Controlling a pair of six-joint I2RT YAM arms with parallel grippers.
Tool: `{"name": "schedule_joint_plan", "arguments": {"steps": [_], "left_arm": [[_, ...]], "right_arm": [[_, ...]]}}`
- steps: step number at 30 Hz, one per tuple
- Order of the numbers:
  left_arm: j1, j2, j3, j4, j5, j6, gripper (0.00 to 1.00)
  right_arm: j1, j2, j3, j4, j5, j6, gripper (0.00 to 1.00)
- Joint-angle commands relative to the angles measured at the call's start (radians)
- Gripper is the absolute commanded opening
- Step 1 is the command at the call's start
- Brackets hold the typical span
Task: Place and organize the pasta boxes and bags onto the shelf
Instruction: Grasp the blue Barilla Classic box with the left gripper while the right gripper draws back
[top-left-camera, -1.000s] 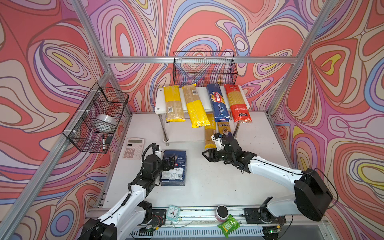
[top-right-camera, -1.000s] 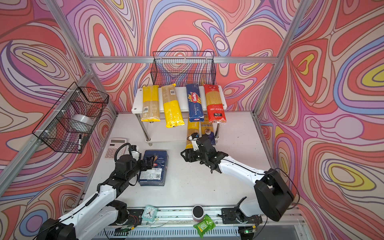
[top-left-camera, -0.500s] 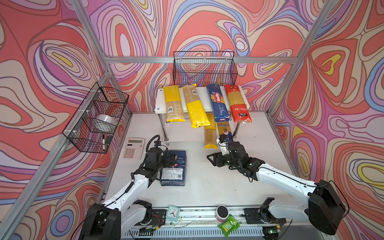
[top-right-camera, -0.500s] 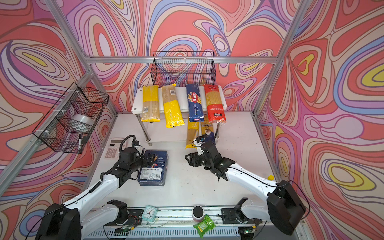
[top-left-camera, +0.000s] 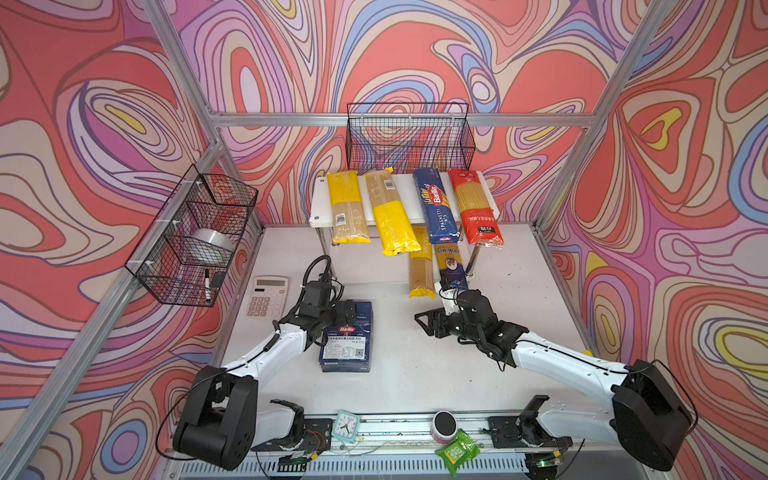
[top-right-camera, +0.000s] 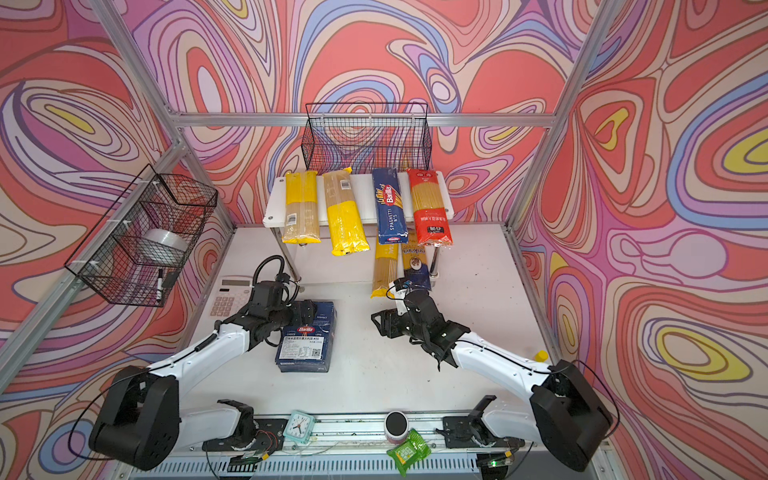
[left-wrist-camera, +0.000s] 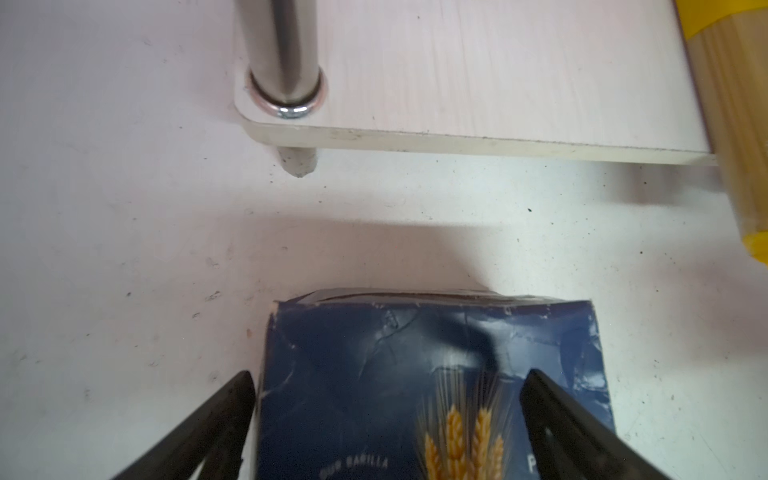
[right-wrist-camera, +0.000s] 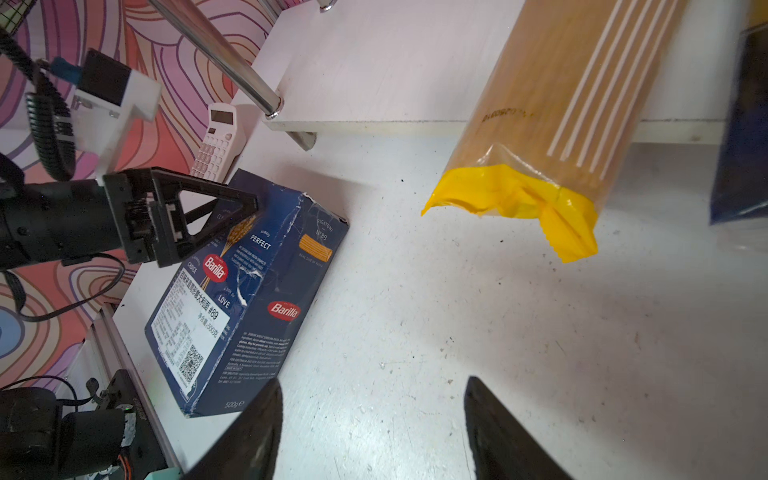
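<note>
Step in hand: Barilla box pickup. It lies flat on the bench, short of the shelf. Left claw is spread over its far end, no grip evident. Right claw is spread and empty. Next: clamp the box, clear the lower board's edge. Bench is white and scuffed; walls are swirl-patterned.

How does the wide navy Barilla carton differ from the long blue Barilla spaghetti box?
The carton is wide and flat; the spaghetti box is long and narrow. The carton lies on the table, the spaghetti box on the top board of the shelf, overhanging its front edge. Both are blue Barilla packs.
</note>
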Motion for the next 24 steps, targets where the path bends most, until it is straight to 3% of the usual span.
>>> {"name": "schedule_joint_plan", "arguments": {"steps": [1,6,13,22,24], "left_arm": [[0.001,0.036,0.053,0.001,0.098,0.002,1.00],[-0.006,0.085,0.073,0.091,0.216,0.007,1.00],[-0.080,0.121,0.050,0.207,0.269,0.028,1.00],[-0.162,0.119,0.047,0.219,0.329,0.080,1.00],[-0.161,0.076,0.062,0.130,0.229,0.088,1.00]], "right_arm": [[0.001,-0.059,-0.016,-0.018,0.030,0.002,0.71],[0.001,-0.098,-0.021,-0.072,0.072,-0.021,0.70],[-0.005,-0.053,-0.014,-0.079,0.081,-0.031,0.70],[-0.006,0.150,0.064,-0.022,-0.130,-0.082,0.71],[-0.005,0.194,0.088,0.017,-0.188,-0.082,0.71]]}}
